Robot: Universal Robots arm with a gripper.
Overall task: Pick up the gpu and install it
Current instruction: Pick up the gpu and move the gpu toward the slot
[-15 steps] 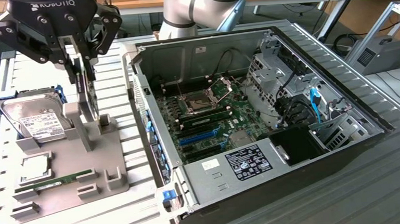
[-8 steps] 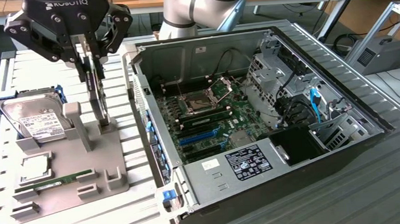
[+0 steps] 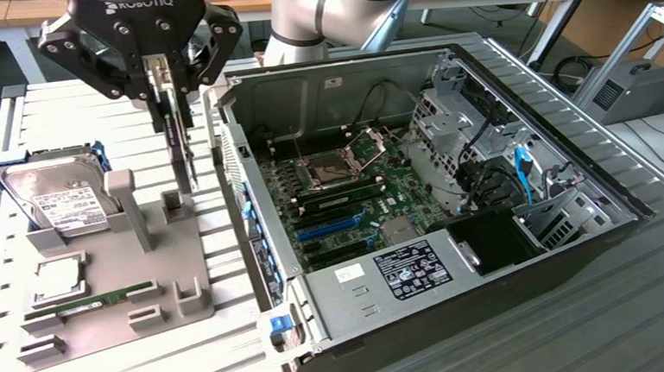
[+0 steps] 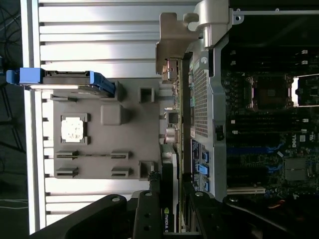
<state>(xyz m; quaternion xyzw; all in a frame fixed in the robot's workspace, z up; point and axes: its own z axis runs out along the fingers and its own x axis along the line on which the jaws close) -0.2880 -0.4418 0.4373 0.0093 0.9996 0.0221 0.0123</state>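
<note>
Fingers of the gripper (image 3: 174,85) are closed on the upper edge of the gpu (image 3: 180,143), which hangs upright and edge-on to the exterior view, a thin dark card. Its lower end hangs well clear above the grey holder tray (image 3: 119,285); it only appears close to a small slotted post in the exterior view. In the wrist view the gpu (image 4: 169,164) runs away from the gripper (image 4: 170,196) as a narrow strip, its silver bracket at the far end, just beside the wall of the open computer case (image 4: 212,89).

On the tray, toward the exterior view's left of the card, a hard drive (image 3: 62,202) leans in a blue-handled carrier. Nearer the camera lie a square processor chip (image 3: 58,276) and a narrow green memory stick (image 3: 91,302).

To the exterior view's right, the computer case (image 3: 352,310) lies open with its motherboard (image 3: 356,202) exposed, blue and black slots near the tray-side wall. Tray and case rest on a slatted metal table (image 3: 27,109).
</note>
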